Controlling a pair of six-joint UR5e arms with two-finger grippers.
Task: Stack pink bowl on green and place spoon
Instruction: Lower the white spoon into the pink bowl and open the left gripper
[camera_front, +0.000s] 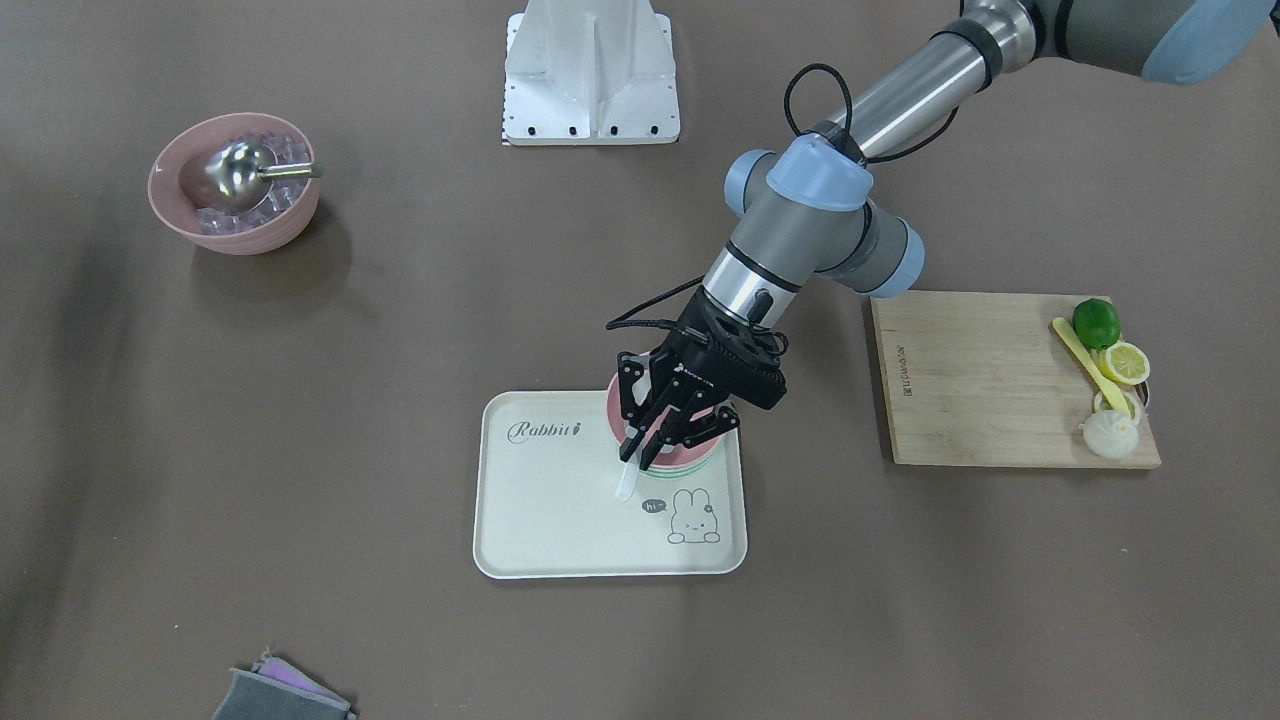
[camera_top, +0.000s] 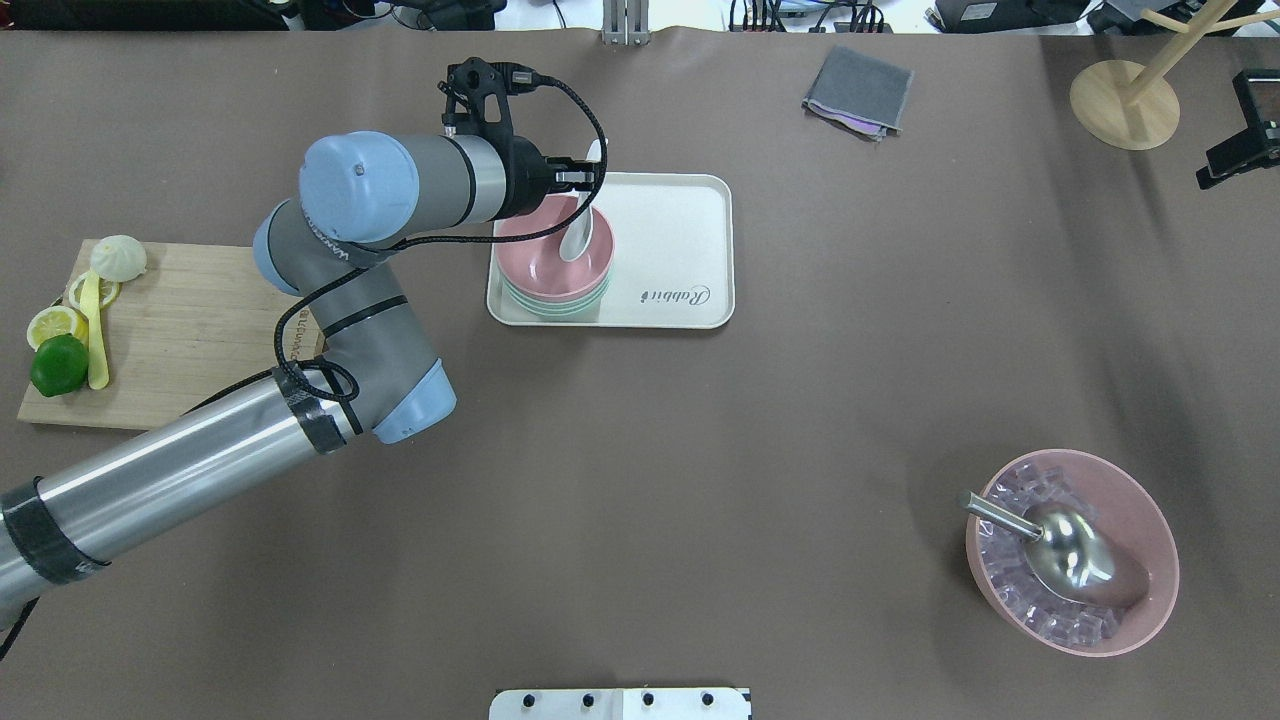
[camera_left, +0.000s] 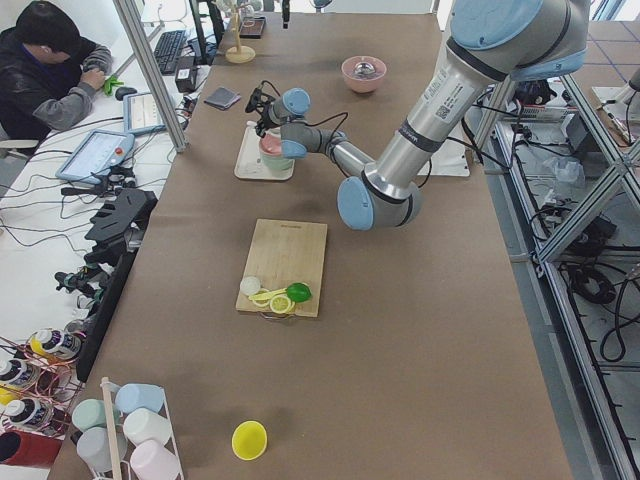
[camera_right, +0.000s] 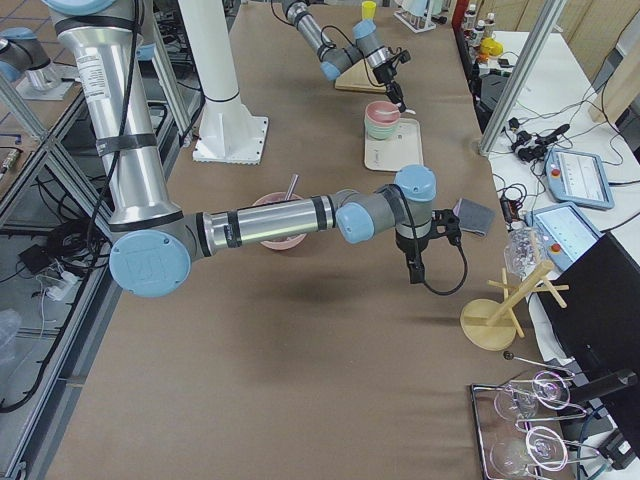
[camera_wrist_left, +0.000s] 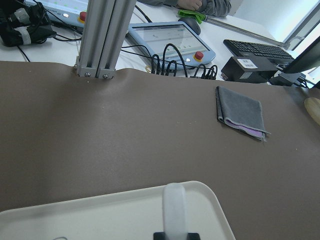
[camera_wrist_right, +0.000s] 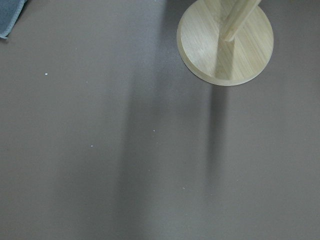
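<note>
Placing the spoon is the step in hand, as I judge it: the smooth pink plastic bowl (camera_top: 540, 255) already sits nested on the pale green bowl (camera_top: 560, 306), whose rim shows beneath it, and the stack stands in one corner of the cream rectangular tray printed with a rabbit (camera_top: 680, 235) on the brown surface (camera_top: 750, 450). The left end effector (camera_top: 587, 180) is clenched on the handle of the white plastic spoon (camera_top: 577, 238), holding it tilted. In the overhead view the spoon's scoop end lies down inside the pink bowl, though I cannot tell whether it touches the bottom. In the wrist view the handle juts out past the fingers over the tray's edge. The next move likely calls for a small lowering until the scoop rests against the bowl's inner wall, then a gentle parting of the fingers and a straight retreat upward, so that the handle settles on the rim without tipping the light stack or flicking the spoon onto the tray. The right end effector (camera_right: 415, 276) hangs well apart, near a wooden stand (camera_right: 490, 322); whether it is released or clenched I cannot tell.
</note>
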